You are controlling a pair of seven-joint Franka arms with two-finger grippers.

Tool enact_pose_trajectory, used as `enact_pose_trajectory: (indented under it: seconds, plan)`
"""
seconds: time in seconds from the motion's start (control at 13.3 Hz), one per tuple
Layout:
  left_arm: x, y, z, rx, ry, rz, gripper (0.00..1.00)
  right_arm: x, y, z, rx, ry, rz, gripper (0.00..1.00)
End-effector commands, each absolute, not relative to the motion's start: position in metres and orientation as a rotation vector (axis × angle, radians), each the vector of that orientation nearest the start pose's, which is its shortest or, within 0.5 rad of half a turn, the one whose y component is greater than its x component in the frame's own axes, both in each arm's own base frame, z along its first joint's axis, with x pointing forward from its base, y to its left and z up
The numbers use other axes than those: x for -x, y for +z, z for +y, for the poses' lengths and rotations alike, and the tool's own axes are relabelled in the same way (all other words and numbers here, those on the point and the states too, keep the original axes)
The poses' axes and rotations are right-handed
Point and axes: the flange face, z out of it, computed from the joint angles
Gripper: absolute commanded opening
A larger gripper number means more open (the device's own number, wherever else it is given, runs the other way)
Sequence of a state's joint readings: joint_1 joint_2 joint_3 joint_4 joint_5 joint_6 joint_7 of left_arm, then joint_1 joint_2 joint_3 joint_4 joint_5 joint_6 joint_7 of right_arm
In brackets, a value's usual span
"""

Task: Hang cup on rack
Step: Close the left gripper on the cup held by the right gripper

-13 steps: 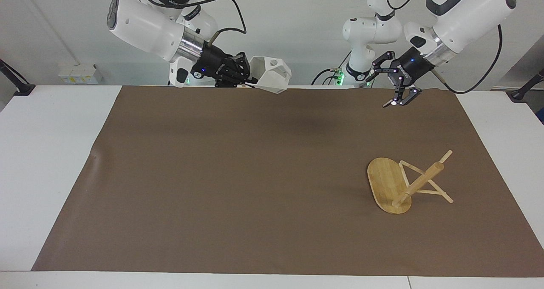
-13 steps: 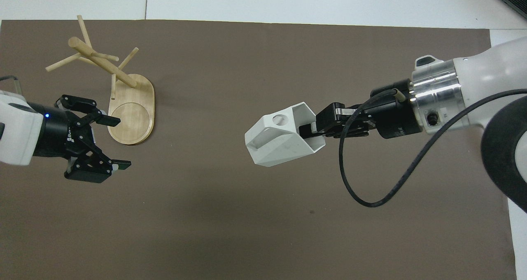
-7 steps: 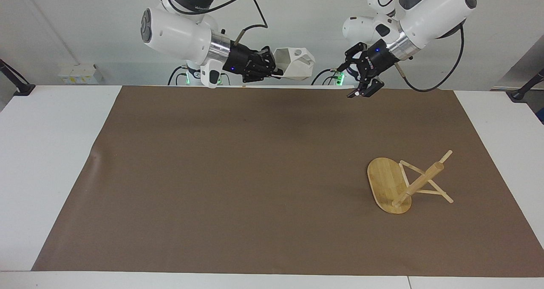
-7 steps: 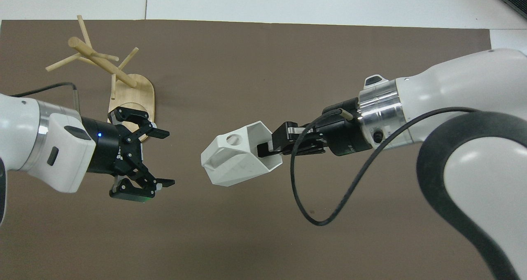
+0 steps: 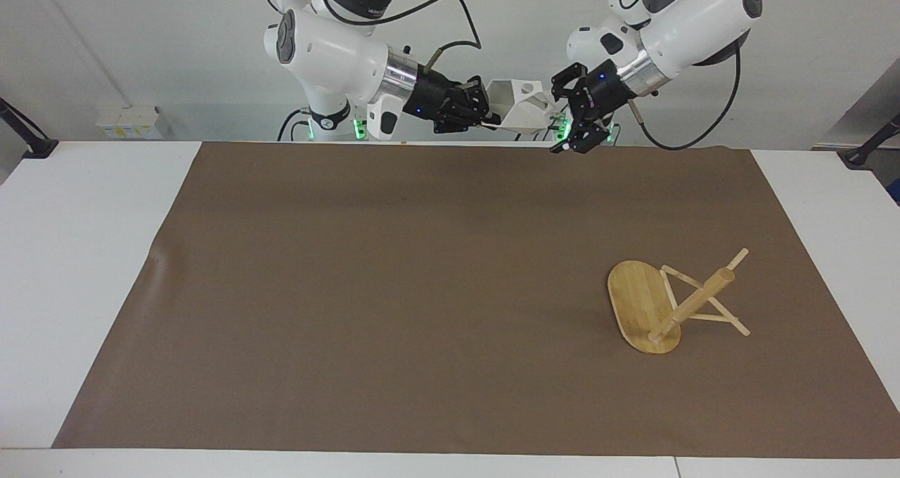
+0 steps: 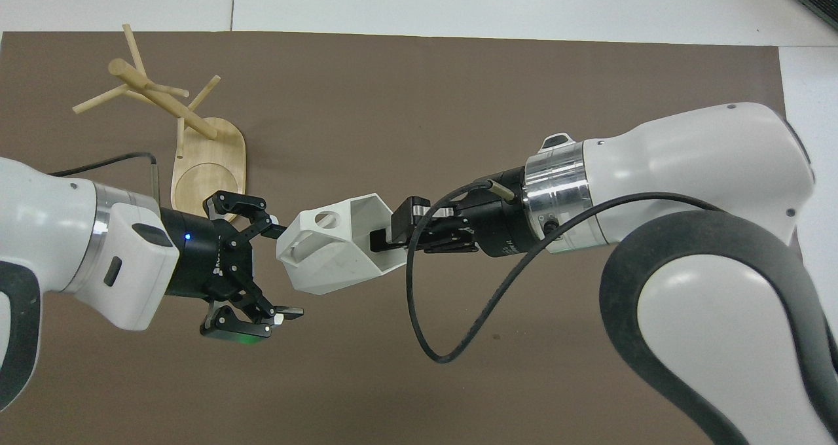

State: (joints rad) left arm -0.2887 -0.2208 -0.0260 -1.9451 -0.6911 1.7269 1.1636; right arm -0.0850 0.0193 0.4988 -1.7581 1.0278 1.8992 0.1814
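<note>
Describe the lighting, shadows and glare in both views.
Facing view: even, diffuse light; the rack casts only a faint shadow on the brown mat. Overhead view: bright glare on the right arm's metal ring; the white cup keeps its facets readable.

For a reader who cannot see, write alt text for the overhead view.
The right hand holds a white cup in the air, presenting it to the open left hand. A bamboo rack stands upright on the brown mat.

No readable text — marks on gripper bodies too small to make out.
</note>
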Motion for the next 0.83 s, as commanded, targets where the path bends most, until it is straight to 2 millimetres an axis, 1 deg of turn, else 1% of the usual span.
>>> enact_pose_trajectory:
  seconds: [0.0,0.15,0.6,0.75]
  plan:
    - [-0.434,0.596,-0.211,-1.926,0.386,-1.526,1.00,-0.512,0.592,0.289,2.117,0.215,0.107,0.00]
    - [-0.435,0.600,-0.212,-1.937,0.399,-1.493,1.00,-0.516,0.590,0.288,2.112,0.208,0.123,0.00]
    - [-0.442,0.609,-0.218,-1.960,0.480,-1.384,1.00,-0.518,0.592,0.287,2.089,0.192,0.143,0.00]
    - [-0.441,0.612,-0.226,-1.966,0.488,-1.361,1.00,-0.520,0.591,0.288,2.082,0.180,0.158,0.00]
